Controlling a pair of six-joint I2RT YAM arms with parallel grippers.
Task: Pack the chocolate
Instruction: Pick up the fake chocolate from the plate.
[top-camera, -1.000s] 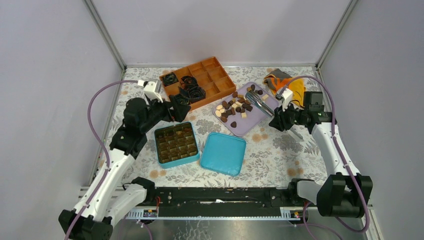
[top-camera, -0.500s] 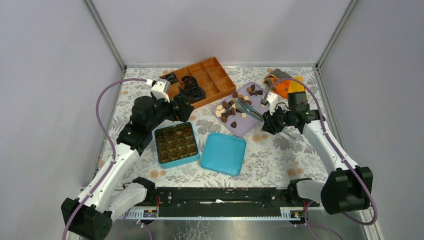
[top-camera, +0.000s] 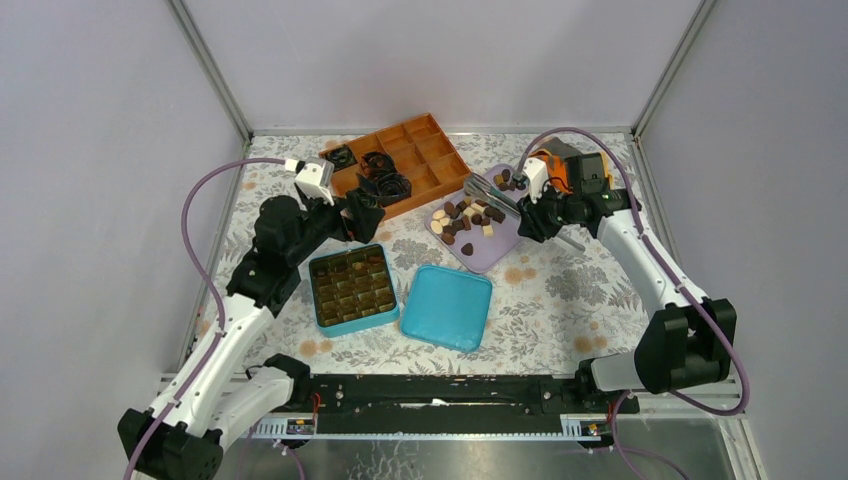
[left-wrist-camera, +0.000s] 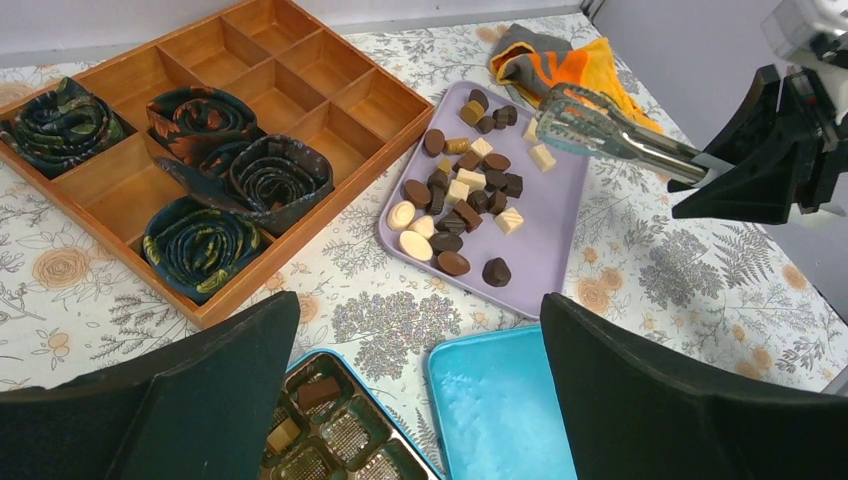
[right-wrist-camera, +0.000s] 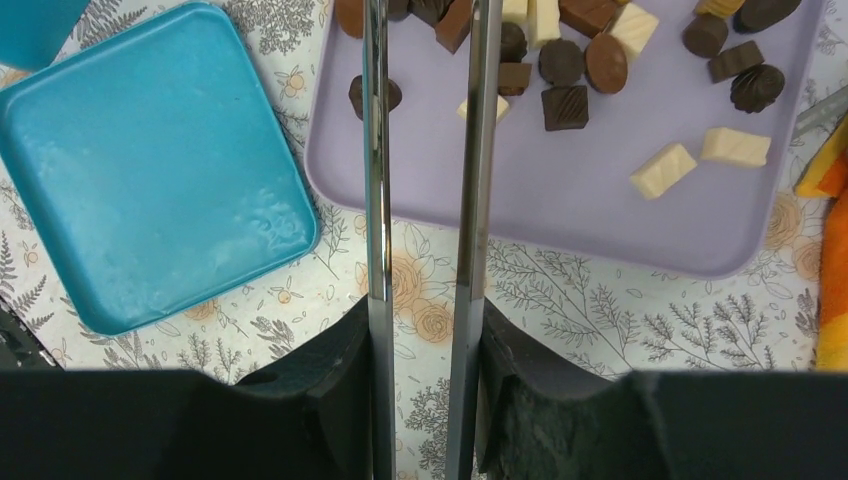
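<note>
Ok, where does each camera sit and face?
Top external: above and behind, facing down at the table; left arm and right arm show.
Left wrist: faces the chocolate on the purple tray; its open jaws at bottom.
Right wrist: looks down along the tongs its jaws hold.
Shared: purple tray and teal lid, all three.

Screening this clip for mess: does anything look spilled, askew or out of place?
No spill: the unpacked chocolate all lies on the lilac tray. Only a crumpled orange and grey cloth beyond it looks out of place.
</note>
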